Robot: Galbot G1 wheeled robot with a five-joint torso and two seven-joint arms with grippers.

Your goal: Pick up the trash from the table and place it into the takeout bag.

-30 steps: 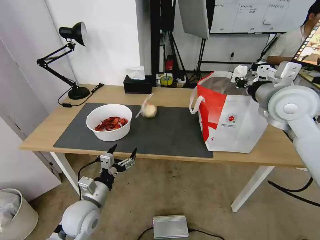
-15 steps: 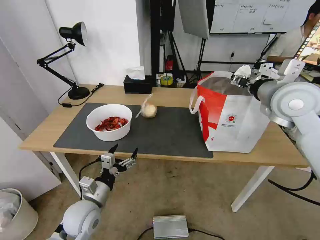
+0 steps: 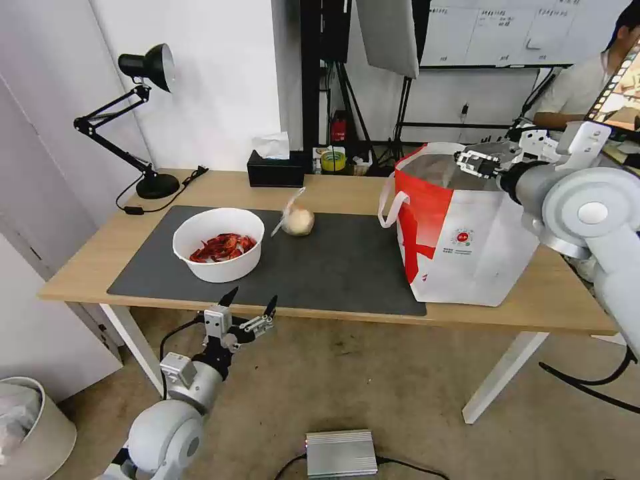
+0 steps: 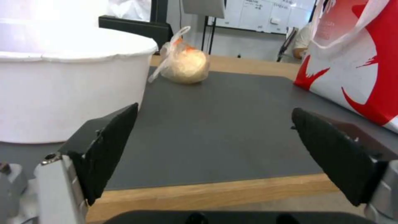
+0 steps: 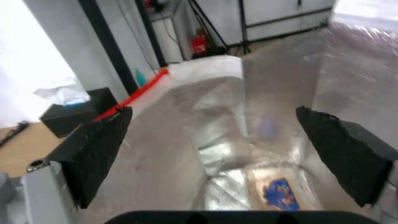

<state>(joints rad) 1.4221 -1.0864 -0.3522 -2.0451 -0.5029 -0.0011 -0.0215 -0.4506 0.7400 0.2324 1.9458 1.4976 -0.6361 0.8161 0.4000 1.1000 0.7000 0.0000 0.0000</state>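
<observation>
On the dark mat (image 3: 347, 267) of the light-wood table (image 3: 333, 190) stand two pieces of trash: a white bowl (image 3: 218, 243) (image 4: 70, 93) of red shells, and a clear bag around a beige ball (image 3: 297, 220) (image 4: 184, 63). The white-and-red takeout bag (image 3: 460, 240) (image 4: 360, 71) stands at the table's right end. My right gripper (image 3: 475, 161) (image 5: 213, 109) hangs open over its mouth, holding nothing, above the foil lining (image 5: 232, 124). Something blurred with a blue mark (image 5: 279, 189) lies on the bag's floor. My left gripper (image 3: 248, 303) (image 4: 214, 108) is open a little above table height, just off the front edge, in front of the bowl.
A black desk lamp (image 3: 150, 120) stands at the back left. A black tissue box (image 3: 275, 170) sits at the back edge, a tape roll (image 3: 333, 160) beside it. On the floor are a silver box (image 3: 341, 453) and a bin (image 3: 27, 427) at far left.
The right gripper held a crumpled white tissue over the bag; its fingers have opened and the tissue is gone from them. The left arm barely moved.
</observation>
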